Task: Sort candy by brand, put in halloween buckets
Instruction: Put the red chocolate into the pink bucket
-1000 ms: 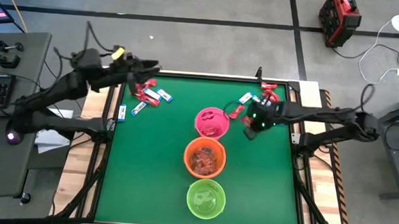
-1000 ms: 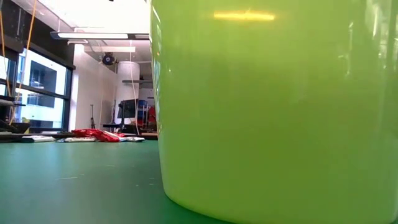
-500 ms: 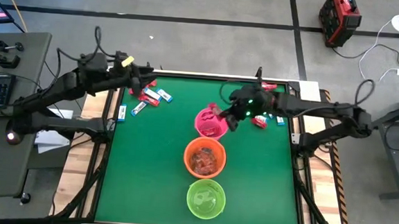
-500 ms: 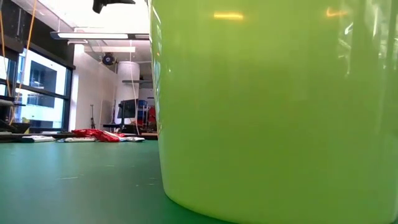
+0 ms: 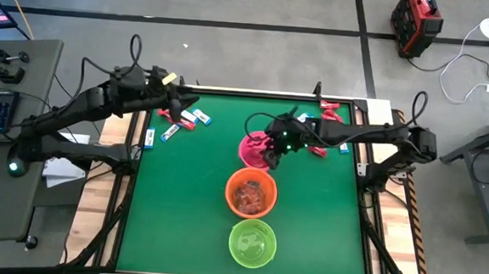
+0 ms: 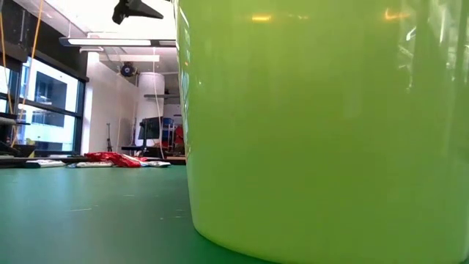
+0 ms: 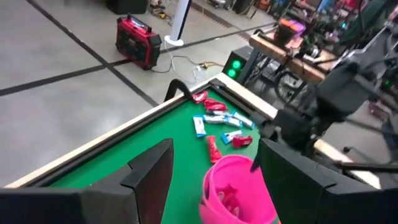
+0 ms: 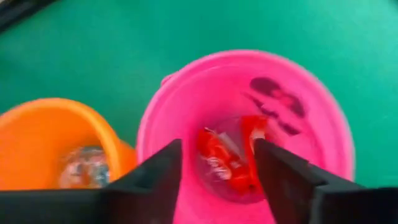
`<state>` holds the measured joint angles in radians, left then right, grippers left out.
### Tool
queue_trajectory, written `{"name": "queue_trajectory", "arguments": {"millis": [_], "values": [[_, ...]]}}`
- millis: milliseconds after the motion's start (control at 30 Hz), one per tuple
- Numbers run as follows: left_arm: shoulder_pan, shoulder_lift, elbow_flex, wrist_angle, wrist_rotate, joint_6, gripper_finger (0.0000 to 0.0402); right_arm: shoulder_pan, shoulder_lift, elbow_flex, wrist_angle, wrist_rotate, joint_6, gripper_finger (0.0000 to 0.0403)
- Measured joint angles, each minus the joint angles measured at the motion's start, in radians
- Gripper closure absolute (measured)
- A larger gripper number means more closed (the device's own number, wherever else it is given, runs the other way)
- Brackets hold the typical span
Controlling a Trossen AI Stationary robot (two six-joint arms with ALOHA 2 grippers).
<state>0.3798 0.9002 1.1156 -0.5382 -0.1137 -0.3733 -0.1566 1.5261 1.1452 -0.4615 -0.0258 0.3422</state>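
Note:
Three halloween buckets stand in a row down the table's middle: pink (image 5: 251, 146) farthest, orange (image 5: 250, 193), lime green (image 5: 252, 243) nearest. My right gripper (image 8: 217, 146) hovers open over the pink bucket (image 8: 249, 56), with nothing between its fingers. Red candy (image 8: 230, 162) lies on the bucket's floor below it. My left gripper (image 7: 214, 149) hangs open and holds nothing, above the candy (image 5: 182, 118) at the table's far left. More candy (image 5: 324, 118) lies at the far right, also seen in the left wrist view (image 7: 217, 121).
The orange bucket (image 8: 56, 115) holds several wrapped candies. The green bucket (image 6: 315, 125) fills most of the low view. A blue-and-white candy (image 5: 149, 137) lies at the table's left edge. Bare green tabletop (image 5: 180, 210) lies left and right of the buckets.
My right gripper has moved from the far-right candy toward the table's left, rising a little, and now hangs over the pink bucket. My left gripper has tipped downward and sunk slightly over the far-left candy.

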Motion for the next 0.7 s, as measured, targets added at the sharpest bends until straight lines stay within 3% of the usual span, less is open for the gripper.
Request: {"name": "queue_trajectory", "arguments": {"millis": [100,167,267,367,433,500,700], "values": [[0.0,0.002,0.0,-0.032,-0.018,0.004,0.0177,-0.015,-0.001,0.061,-0.07,0.01,-0.069,0.0167],[0.001,0.021,-0.004,-0.079,-0.081,-0.049,0.0177,-0.028,-0.003,0.106,-0.124,0.011,-0.081,0.0153],[0.063,0.098,-0.015,-0.275,-0.138,-0.137,0.0177,-0.044,-0.003,0.15,-0.168,0.032,-0.088,0.0149],[0.178,0.222,-0.044,-0.365,-0.009,-0.136,0.0177,-0.06,-0.003,0.167,-0.168,0.042,-0.1,0.0148],[0.244,0.317,-0.045,-0.357,0.119,-0.058,0.0177,-0.068,-0.003,0.17,-0.163,0.042,-0.098,0.0148],[0.286,0.422,-0.044,-0.353,0.179,0.047,0.0177,-0.073,-0.003,0.17,-0.163,0.042,-0.088,0.0148],[0.336,0.73,0.015,-0.524,0.146,0.346,0.0177,-0.062,-0.003,0.17,-0.178,0.04,-0.035,0.0148]]}}
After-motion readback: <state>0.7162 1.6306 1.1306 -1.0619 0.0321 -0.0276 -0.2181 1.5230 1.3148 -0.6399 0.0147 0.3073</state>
